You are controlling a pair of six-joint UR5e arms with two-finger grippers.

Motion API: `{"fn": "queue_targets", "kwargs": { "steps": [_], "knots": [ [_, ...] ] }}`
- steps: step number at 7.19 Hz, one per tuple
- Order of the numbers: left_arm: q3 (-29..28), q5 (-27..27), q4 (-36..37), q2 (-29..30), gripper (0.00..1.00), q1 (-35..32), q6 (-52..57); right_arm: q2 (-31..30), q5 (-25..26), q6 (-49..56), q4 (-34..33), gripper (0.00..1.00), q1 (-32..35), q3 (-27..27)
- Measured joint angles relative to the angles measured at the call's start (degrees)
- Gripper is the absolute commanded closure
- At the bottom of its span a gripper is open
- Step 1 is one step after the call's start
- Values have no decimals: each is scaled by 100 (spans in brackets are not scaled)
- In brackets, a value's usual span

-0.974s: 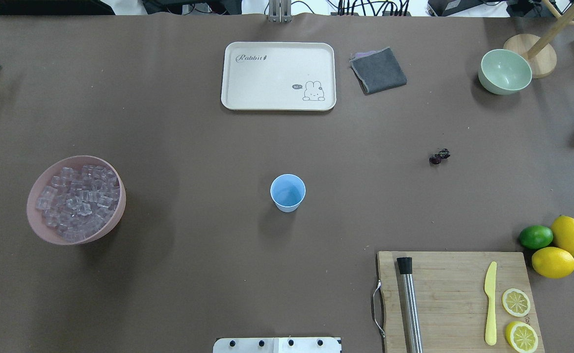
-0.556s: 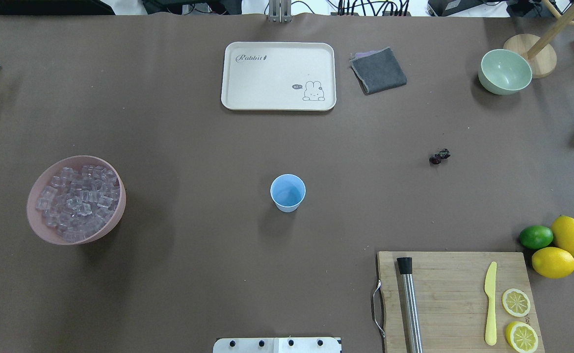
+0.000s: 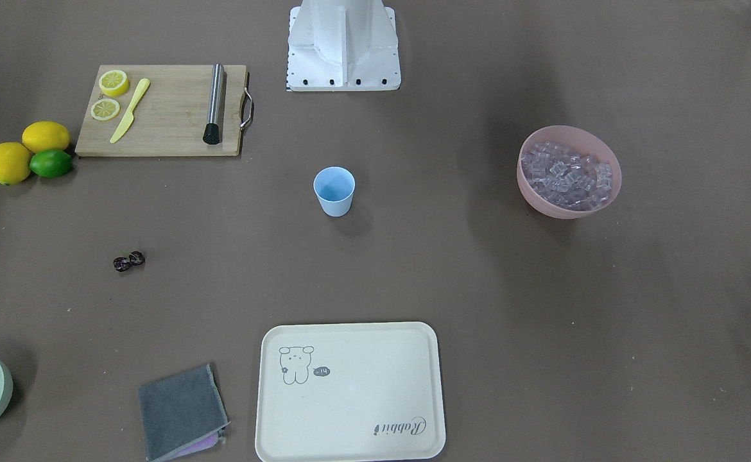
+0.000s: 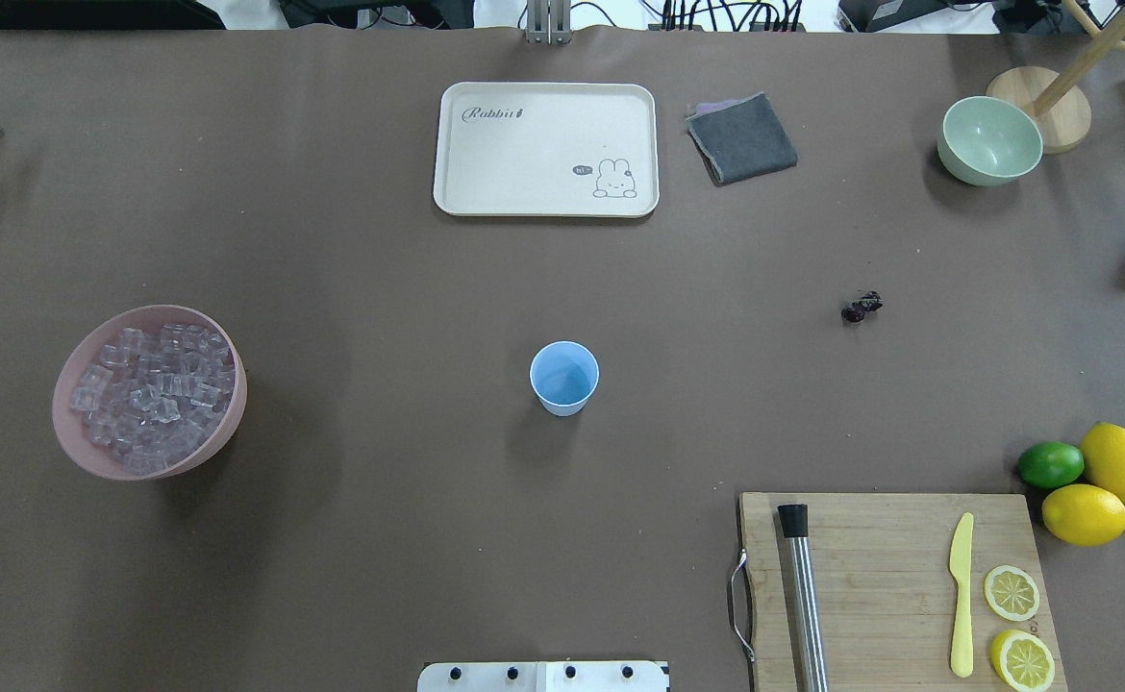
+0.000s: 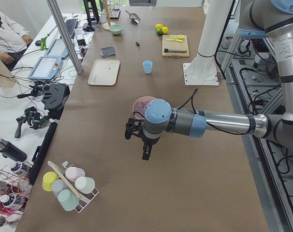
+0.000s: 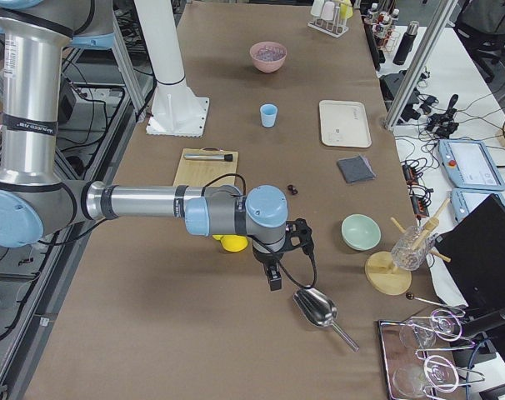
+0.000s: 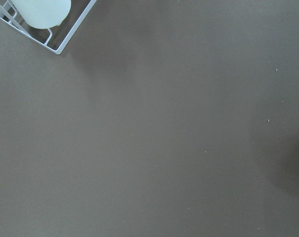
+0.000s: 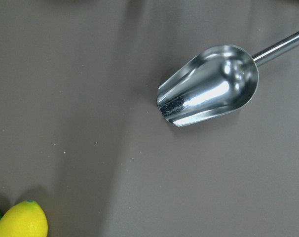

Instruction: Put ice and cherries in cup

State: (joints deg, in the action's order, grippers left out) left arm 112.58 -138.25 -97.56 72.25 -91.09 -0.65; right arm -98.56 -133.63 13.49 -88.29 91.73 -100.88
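Observation:
The light-blue cup [image 4: 563,378] stands upright and empty at the table's middle, also in the front view [image 3: 334,190]. The ice [image 4: 154,394] fills a pink bowl [image 4: 64,423] at the left. The cherries [image 4: 861,307] lie on the table right of the cup, left of it in the front view [image 3: 128,260]. My left gripper [image 5: 145,153] hangs over the table beyond the pink bowl [image 5: 141,104]; I cannot tell whether it is open. My right gripper [image 6: 274,279] hangs near a metal scoop [image 6: 317,308]; I cannot tell whether it is open.
A cream tray [image 4: 545,149], a grey cloth [image 4: 741,137] and a green bowl [image 4: 989,140] lie at the far side. A cutting board [image 4: 889,586] holds a muddler, a knife and lemon pieces. Two lemons and a lime [image 4: 1050,464] lie beside it. A cup rack [image 5: 69,186] stands at the left end.

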Motion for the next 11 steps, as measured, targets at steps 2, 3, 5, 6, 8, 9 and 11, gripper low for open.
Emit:
{"fn": "queue_targets", "kwargs": {
  "steps": [2,3,5,6,8,9,11],
  "knots": [
    [10,5,-82,-51,2,12,-13,3,-35,4,17,0,-17,2],
    [19,7,-97,-58,2,12,-19,2,-46,0,23,0,-26,4],
    [23,9,-172,-67,2,12,-25,-9,-56,0,30,0,-37,12],
    [7,9,-264,-74,2,10,-29,-19,-87,-2,29,0,-43,17],
    [-3,1,-335,-109,2,12,-30,-45,-210,-2,29,0,-48,28],
    [3,-5,-348,-137,2,18,-30,-52,-236,4,30,0,-50,33],
    [-2,-8,-356,-155,2,20,-39,-57,-268,12,31,0,-50,29]
  ]
}}
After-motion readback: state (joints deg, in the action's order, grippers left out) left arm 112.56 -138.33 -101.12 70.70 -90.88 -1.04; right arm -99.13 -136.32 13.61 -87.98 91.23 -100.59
